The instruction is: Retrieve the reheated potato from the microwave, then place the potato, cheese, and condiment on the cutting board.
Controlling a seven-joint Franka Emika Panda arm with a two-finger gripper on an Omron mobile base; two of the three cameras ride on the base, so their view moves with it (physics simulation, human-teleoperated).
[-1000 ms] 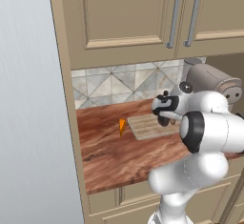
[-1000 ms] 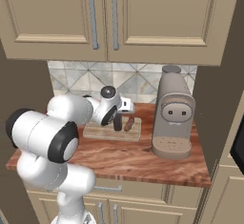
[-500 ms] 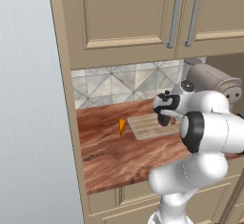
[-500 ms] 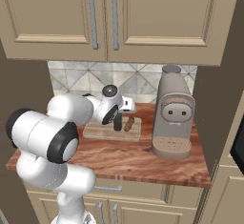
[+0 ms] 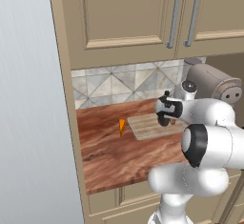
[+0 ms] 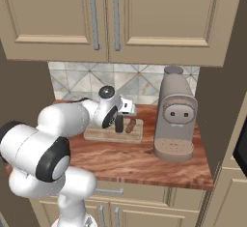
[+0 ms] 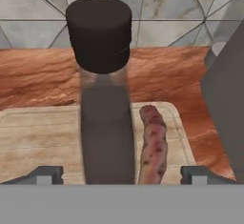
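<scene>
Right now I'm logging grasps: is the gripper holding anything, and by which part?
Nothing is held. The gripper is open, its fingertips apart from the condiment standing on the cutting board.

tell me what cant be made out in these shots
- Bottle base: hidden behind the grey gripper body at the hand view's bottom edge.
- Board right part: behind the arm in the left base view, so the potato is partly hidden there.
- Bottle label: too small in the right base view.
- Gripper fingers: blocked by the arm in the left base view.
</scene>
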